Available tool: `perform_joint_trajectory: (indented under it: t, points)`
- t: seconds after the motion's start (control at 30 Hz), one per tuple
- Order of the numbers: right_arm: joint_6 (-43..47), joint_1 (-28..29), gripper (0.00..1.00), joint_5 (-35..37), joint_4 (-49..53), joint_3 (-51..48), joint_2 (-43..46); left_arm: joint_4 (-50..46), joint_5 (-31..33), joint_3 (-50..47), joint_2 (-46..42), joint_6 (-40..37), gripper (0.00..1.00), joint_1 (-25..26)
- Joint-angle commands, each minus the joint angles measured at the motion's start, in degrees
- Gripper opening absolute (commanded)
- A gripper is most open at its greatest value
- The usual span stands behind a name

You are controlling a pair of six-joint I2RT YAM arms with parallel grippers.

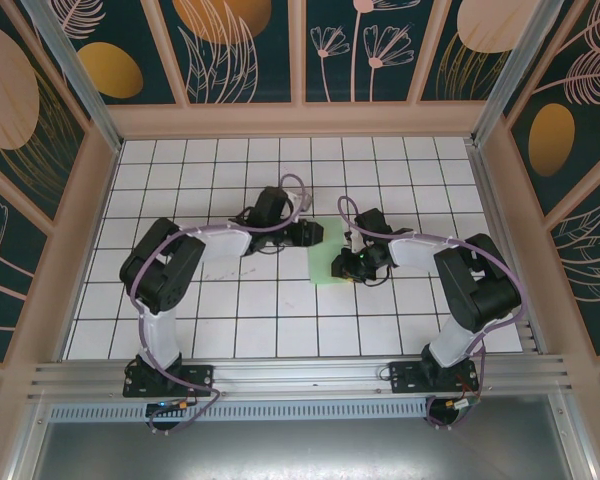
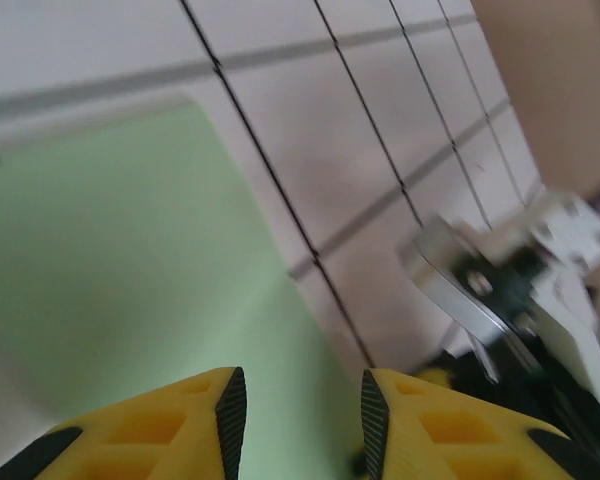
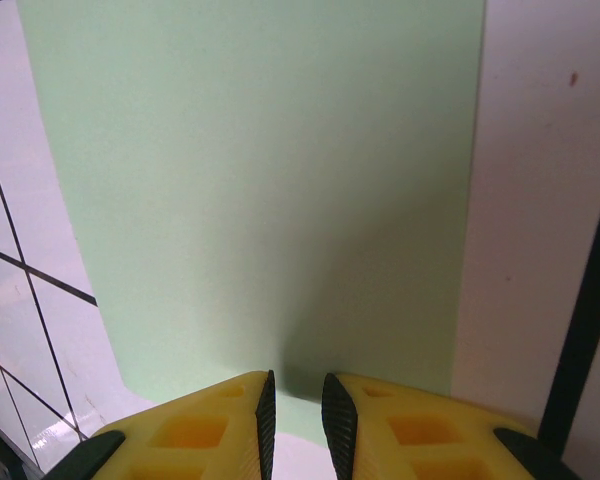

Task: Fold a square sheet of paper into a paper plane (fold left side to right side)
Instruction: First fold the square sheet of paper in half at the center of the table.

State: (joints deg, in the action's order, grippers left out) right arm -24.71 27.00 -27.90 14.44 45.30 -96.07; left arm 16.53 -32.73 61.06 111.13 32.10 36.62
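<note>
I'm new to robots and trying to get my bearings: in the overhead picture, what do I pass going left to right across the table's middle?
The left arm, the square sheet of paper, the right arm.

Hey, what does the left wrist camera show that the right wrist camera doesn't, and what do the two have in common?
Left wrist view: the sheet of paper at a slant with one corner, several grid tiles beyond it, the other arm's hardware at right, and the beige wall.
Right wrist view: the sheet flat from above, its straight right edge, and a reddish speck on a tile.
Both: pale-green paper lying on white tiles, with yellow, black-padded fingers apart at the bottom. The left tool has a wider gap than the right tool.
</note>
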Motion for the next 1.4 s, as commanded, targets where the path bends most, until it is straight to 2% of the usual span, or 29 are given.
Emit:
perform_joint_trajectory:
  t: [0.0, 0.1, 0.37, 0.83, 1.1, 1.37]
  points:
    - [0.6, 0.5, 0.28, 9.4, 5.3, -2.9, -5.2, 6.0, -3.7, -2.4, 0.6, 4.7, 0.39, 1.4]
    - [0.5, 0.7, 0.28, 9.6, 5.4, -2.7, -5.3, 5.0, -2.1, -3.4, 1.6, 4.8, 0.39, 1.5]
    - [0.6, 1.0, 0.27, 9.8, 6.0, -2.1, -5.8, 5.6, -2.7, -5.0, 2.9, 5.6, 0.39, 2.4]
    - [1.2, 1.0, 0.27, 10.2, 7.0, -2.1, -6.5, -3.6, 4.5, -6.4, 2.7, -0.6, 0.40, 2.3]
    - [1.4, 1.0, 0.28, 10.2, 6.9, -2.1, -6.4, -5.7, 6.8, -7.6, -0.8, -2.3, 0.41, -1.7]
    - [1.2, 1.0, 0.27, 10.1, 6.6, -2.2, -6.3, -4.6, 4.1, -8.7, -8.9, -3.5, 0.41, -1.1]
